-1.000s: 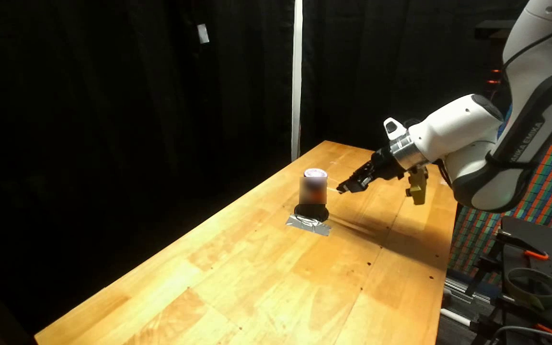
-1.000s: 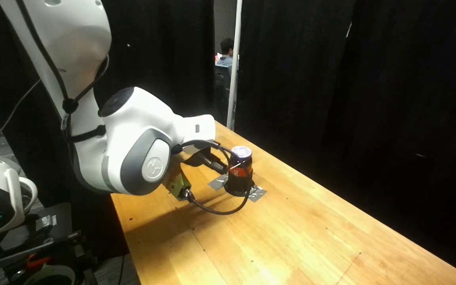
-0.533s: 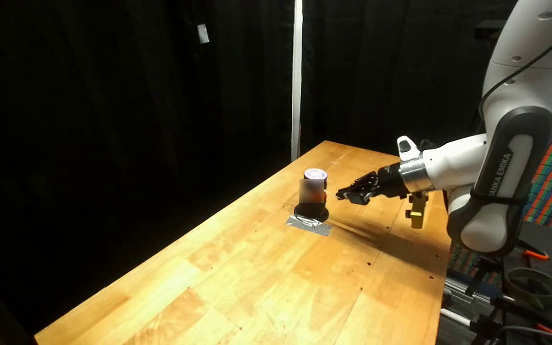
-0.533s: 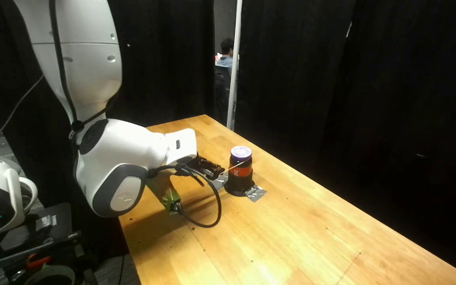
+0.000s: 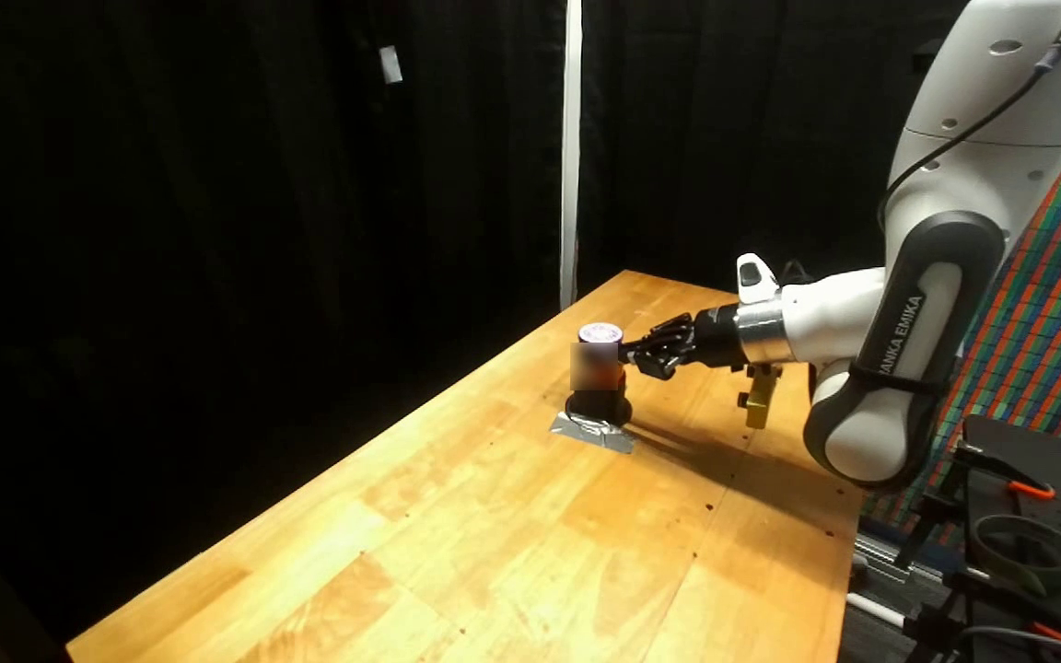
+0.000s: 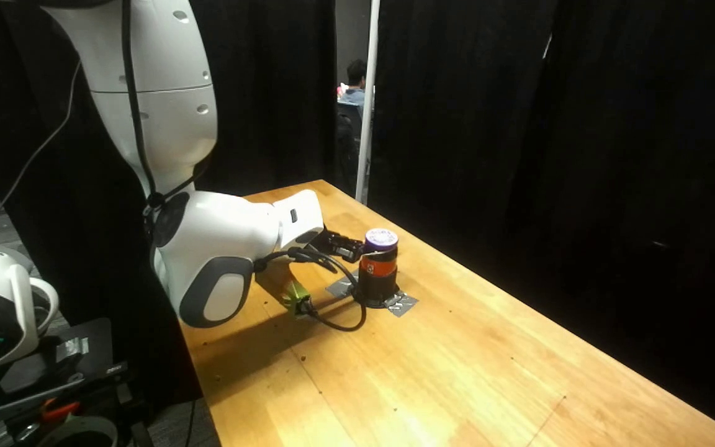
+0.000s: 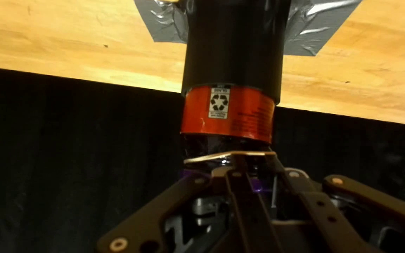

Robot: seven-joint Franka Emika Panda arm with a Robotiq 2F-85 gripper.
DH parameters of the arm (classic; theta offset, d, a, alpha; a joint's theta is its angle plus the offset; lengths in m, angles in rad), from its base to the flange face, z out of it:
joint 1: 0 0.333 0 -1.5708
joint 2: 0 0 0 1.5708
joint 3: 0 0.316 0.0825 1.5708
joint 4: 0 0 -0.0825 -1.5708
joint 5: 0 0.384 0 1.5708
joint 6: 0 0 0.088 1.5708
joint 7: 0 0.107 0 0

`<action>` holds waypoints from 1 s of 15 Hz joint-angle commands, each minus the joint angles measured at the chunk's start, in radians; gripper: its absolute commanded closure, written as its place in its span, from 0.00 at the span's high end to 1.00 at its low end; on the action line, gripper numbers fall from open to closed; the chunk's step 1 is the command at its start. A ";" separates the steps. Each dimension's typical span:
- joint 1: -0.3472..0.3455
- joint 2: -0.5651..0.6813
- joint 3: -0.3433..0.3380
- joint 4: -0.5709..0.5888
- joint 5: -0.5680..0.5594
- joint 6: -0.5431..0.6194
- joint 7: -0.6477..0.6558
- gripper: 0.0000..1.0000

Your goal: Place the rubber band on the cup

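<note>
The cup (image 6: pixel 377 267) is a dark jar with an orange label and a purple lid. It stands in a black base on the table. In an exterior view its middle is blurred, but its base (image 5: pixel 597 405) shows. My gripper (image 7: pixel 255 160) is at the cup's upper part, just below the lid, and its fingertips stand a little apart. The thin pale rubber band (image 7: pixel 204 159) runs along the cup's neck to the fingertips and across both. Its far side is hidden. The gripper also shows close against the cup in both exterior views (image 5: pixel 624 352) (image 6: pixel 360 251).
Silver tape (image 5: pixel 593 433) fixes the base to the wooden table (image 5: pixel 494 534). A black cable (image 6: pixel 339 328) loops from the wrist camera (image 6: pixel 295 298) near the base. A white pole (image 6: pixel 367 112) and dark curtains stand behind. A cart (image 5: pixel 1028 516) is beside the table.
The arm first lowered and leveled, with the band stretched between gripper and cup. The gripper then moved up and forward to the cup. The cup's top has shifted slightly away from the gripper.
</note>
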State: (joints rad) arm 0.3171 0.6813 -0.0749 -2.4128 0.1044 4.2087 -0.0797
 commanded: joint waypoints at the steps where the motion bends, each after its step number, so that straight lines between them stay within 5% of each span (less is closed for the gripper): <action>1: -0.029 0.035 0.038 0.033 0.024 0.085 -0.060 0.19; 2: 0.052 0.015 -0.040 0.065 0.028 0.017 -0.023 0.19; 5: 0.078 0.032 -0.061 0.046 0.048 0.054 -0.029 0.19; 10: 0.222 0.025 -0.157 0.045 0.165 0.017 0.002 0.19; 12: 0.218 0.069 -0.135 -0.014 0.198 0.131 0.010 0.19; 13: 0.331 0.035 -0.242 0.033 0.215 0.014 0.051 0.19; 15: 0.351 0.058 -0.250 -0.013 0.241 0.078 0.071 0.18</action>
State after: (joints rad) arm 0.5883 0.7247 -0.2637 -2.4046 0.2959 4.2113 -0.0557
